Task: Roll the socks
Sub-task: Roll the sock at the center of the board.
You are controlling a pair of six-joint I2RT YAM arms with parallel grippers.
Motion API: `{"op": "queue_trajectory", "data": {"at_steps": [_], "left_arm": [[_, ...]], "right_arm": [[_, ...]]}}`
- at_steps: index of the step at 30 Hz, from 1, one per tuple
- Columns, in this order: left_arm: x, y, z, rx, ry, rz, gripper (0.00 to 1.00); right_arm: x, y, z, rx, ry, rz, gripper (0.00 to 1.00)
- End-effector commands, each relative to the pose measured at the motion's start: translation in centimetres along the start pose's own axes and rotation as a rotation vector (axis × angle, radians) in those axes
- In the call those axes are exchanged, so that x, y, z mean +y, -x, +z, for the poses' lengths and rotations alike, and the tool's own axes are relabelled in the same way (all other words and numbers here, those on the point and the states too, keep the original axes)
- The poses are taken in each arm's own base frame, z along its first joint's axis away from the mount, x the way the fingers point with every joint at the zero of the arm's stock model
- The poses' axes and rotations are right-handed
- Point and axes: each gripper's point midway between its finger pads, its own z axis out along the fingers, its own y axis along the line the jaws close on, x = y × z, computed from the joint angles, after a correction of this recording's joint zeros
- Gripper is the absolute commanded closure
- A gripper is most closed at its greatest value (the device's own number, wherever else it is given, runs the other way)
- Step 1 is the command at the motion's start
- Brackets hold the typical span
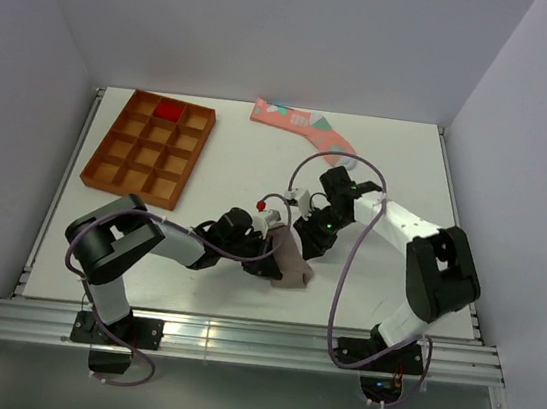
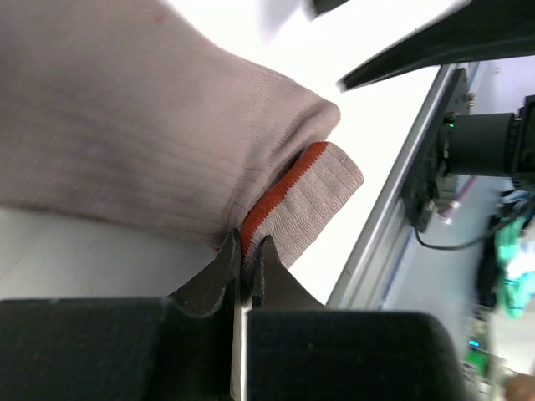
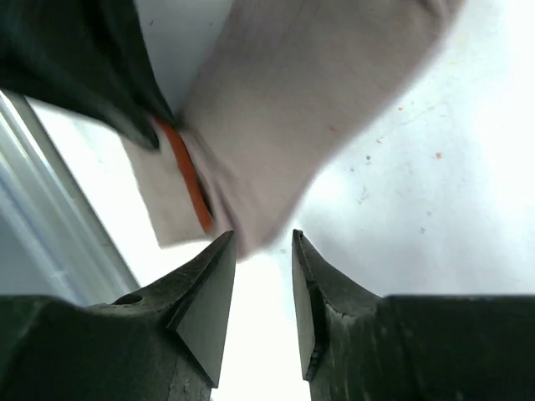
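Note:
The grey-brown sock [image 1: 292,264] lies folded near the table's front middle; its striped cuff shows an orange-red band [image 2: 276,200]. My left gripper [image 2: 247,242] is shut on that cuff edge, seen also from above [image 1: 275,233]. My right gripper [image 3: 262,242] is open and empty, its tips just beside the same sock [image 3: 318,100], and it sits right of the sock in the top view [image 1: 307,244]. The salmon-pink sock [image 1: 304,128] with teal and white patches lies at the back. A red sock [image 1: 169,110] sits in a tray cell.
A brown compartment tray [image 1: 150,146] stands at the back left. The table's metal front rail [image 1: 236,336] runs close to the sock. White walls enclose the table on three sides. Cables loop over the right arm [image 1: 418,254].

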Motion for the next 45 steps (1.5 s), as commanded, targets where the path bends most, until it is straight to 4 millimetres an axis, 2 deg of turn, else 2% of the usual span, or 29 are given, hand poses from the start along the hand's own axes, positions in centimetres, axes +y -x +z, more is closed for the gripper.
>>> {"op": "queue_trajectory", "data": {"at_steps": [1, 7, 12, 16, 20, 26, 36, 39, 40, 43, 45], "left_arm": [[3.8, -4.6, -1.8, 0.132, 0.112, -0.164, 1.0], [3.0, -4.5, -2.3, 0.174, 0.073, -0.283, 1.0], [2.6, -3.9, -2.2, 0.22, 0.09, -0.289, 1.0], [2.0, -4.5, -1.9, 0.292, 0.052, -0.34, 1.0], [1.7, -4.9, -1.5, 0.343, 0.025, -0.385, 1.0], [1.6, -5.1, -1.4, 0.371, 0.009, -0.418, 1.0], [0.7, -4.1, -1.4, 0.385, -0.072, -0.45, 1.0], [0.4, -3.7, -1.5, 0.383, -0.081, -0.444, 1.0], [0.5, -3.6, -1.5, 0.382, -0.072, -0.447, 0.99], [0.8, -2.7, -1.5, 0.347, -0.05, -0.431, 0.99], [0.6, -1.9, -1.8, 0.312, -0.039, -0.404, 0.93]], "right_arm": [[-0.9, 1.4, -1.3, -0.109, -0.095, -0.13, 0.59], [0.6, 1.1, -2.8, -0.196, -0.135, -0.324, 0.56], [3.4, 1.1, -3.3, -0.238, -0.135, -0.493, 0.53], [6.1, 0.9, -1.7, -0.226, -0.14, -0.639, 0.47], [7.6, -0.3, 0.5, -0.193, -0.115, -0.715, 0.45], [7.7, -1.4, 2.4, -0.152, -0.157, -0.788, 0.44], [8.4, -2.4, 4.9, -0.097, -0.189, -0.86, 0.45], [8.2, -3.0, 5.7, -0.061, -0.175, -0.853, 0.51], [8.2, -3.0, 5.8, -0.053, -0.176, -0.844, 0.62], [8.1, -3.4, 6.2, -0.018, -0.16, -0.813, 0.83], [8.3, -3.9, 6.4, 0.02, -0.125, -0.79, 0.89]]}}
